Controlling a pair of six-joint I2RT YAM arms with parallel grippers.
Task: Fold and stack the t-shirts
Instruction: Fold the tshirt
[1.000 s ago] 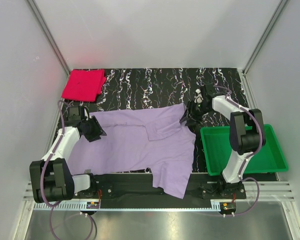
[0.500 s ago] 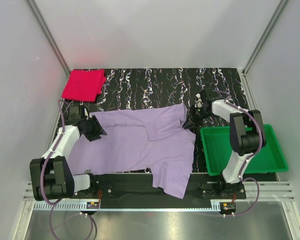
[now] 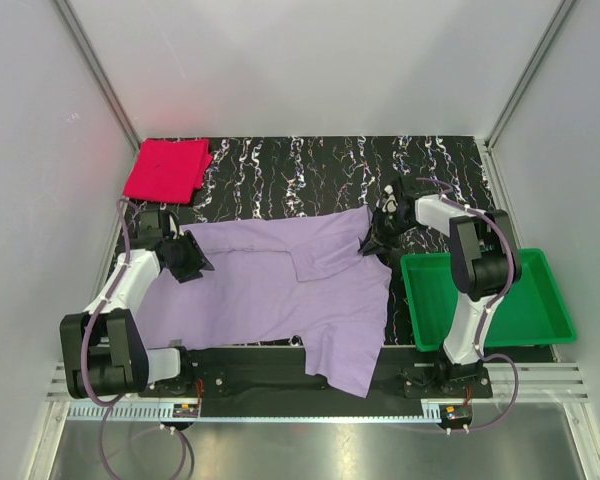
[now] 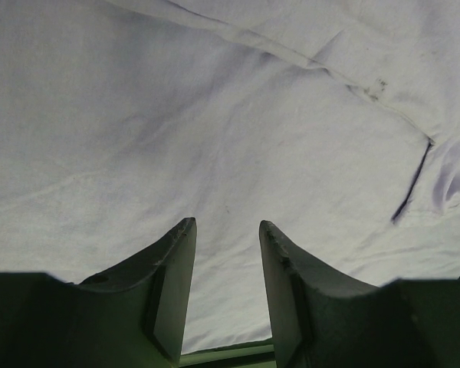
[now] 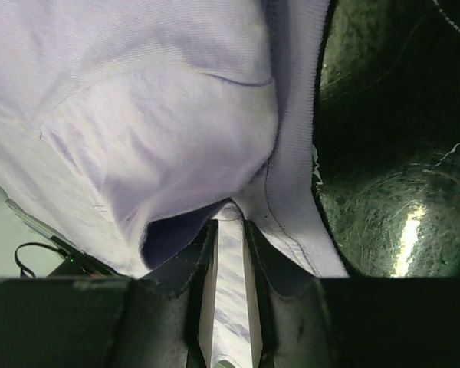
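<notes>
The spread shirt (image 3: 280,290) covers the table's (image 3: 310,165) near half, hanging over the near edge; the folded shirt (image 3: 167,170) sits in the far left corner, the tray (image 3: 550,320) at the near right corner, just beside the spread shirt

Lavender t-shirt (image 3: 270,290) spread on black marbled table (image 3: 310,160), folded pink-red t-shirt (image 3: 167,170) far left, green tray (image 3: 480,300) right

lavender shirt (image 3: 280,285): matt soft cloth is seen | pink-red shirt (image 3: 166,170): matt cloth | worktop (image 3: 320,165): glossy marbled | tray (image 3: 540,300): smooth plastic
</notes>
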